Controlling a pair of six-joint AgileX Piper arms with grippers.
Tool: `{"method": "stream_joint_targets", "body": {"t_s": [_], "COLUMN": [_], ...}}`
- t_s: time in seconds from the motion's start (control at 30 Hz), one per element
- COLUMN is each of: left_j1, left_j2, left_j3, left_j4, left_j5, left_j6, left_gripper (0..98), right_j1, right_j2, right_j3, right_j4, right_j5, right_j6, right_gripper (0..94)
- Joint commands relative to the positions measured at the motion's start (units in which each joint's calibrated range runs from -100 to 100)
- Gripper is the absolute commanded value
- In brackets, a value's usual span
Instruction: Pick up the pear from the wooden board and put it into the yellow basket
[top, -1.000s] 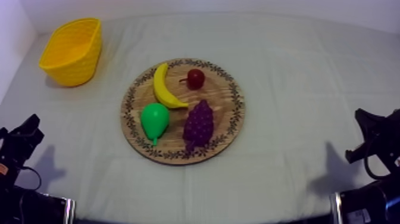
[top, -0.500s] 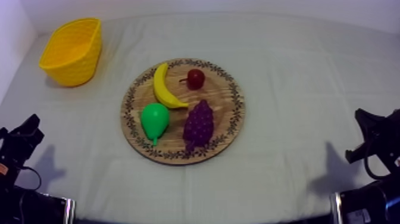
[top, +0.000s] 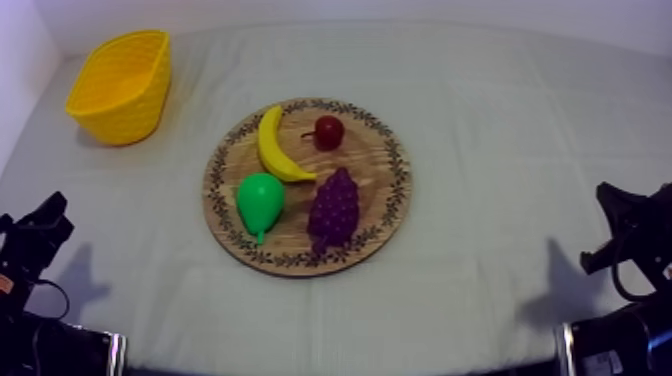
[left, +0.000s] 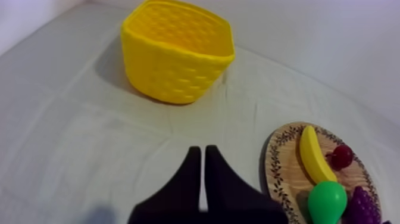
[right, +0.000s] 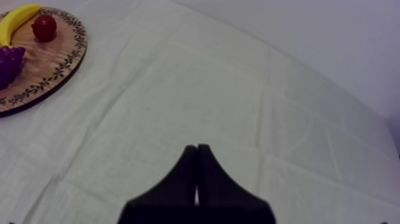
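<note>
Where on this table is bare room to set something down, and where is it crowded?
The widest bare cloth lies between the board and the right gripper. A narrower strip runs between the basket and the board. The board itself is crowded: banana, pear, grapes and small red fruit lie close together.
</note>
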Motion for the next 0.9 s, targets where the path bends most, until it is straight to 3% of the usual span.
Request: {"method": "stream_joint_targets", "body": {"t_s": [0.0,0.27,0.37,0.53,0.63,0.87], "left_j1": [0.2,4.8,5.5,5.6,5.5,5.6], "left_j2": [0.0,-0.2,0.4,6.0,10.6,22.4], "left_j3": [-0.2,-0.6,-1.3,-4.4,-7.7,-19.9], "left_j4": [0.16,1.09,3.63,10.08,12.93,15.00], "left_j5": [0.4,0.7,0.7,1.3,3.7,15.5], "left_j6": [-0.6,-3.2,-5.5,-11.7,-14.7,-17.6], "left_gripper": [0.0,0.0,0.0,0.0,0.0,0.0], "right_j1": [0.0,0.0,0.0,0.0,0.0,0.0], "right_j2": [0.0,0.0,0.0,0.0,0.0,0.0], "right_j3": [0.0,0.0,0.0,0.0,0.0,0.0], "right_j4": [0.0,0.0,0.0,0.0,0.0,0.0], "right_j5": [0.0,0.0,0.0,0.0,0.0,0.0], "right_j6": [0.0,0.0,0.0,0.0,0.0,0.0], "right_gripper": [0.2,0.2,0.2,0.2,0.2,0.2]}}
